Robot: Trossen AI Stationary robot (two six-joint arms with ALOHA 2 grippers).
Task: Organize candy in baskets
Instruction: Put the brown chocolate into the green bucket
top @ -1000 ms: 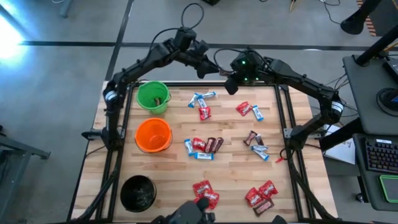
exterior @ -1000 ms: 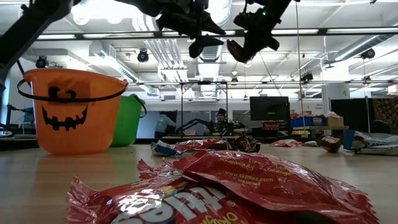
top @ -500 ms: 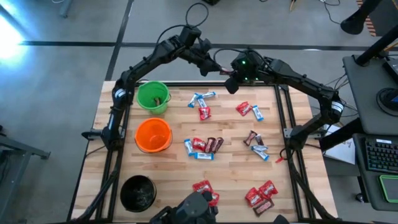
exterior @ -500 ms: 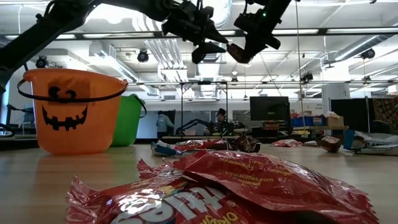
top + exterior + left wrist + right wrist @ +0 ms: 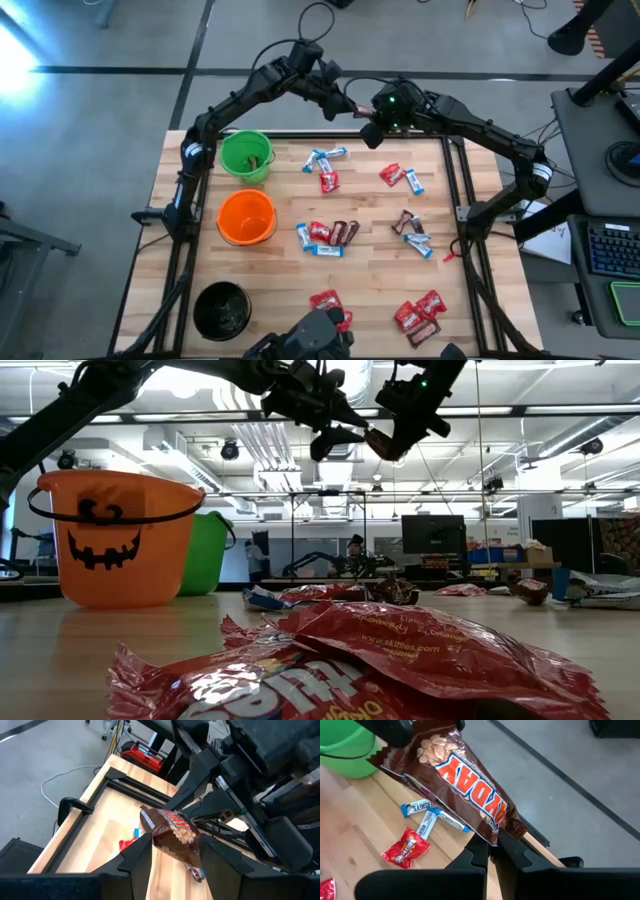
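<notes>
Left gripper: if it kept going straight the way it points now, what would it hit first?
Most likely the brown candy bar held by the right gripper; it hangs just ahead of the open left gripper.

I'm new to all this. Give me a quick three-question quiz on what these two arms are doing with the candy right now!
1. True or false: the right claw is pinching a brown candy wrapper in the air.
2. Which bucket stands nearest the table's far edge in the high view? A. green bucket B. orange bucket C. black bucket
3. Fill in: the left claw has its fingers ____ on either side of that wrapper.

Key:
1. True. It is shut on the wrapper's end, above the table's far edge.
2. A.
3. Open; they do not yet grip it.
</notes>
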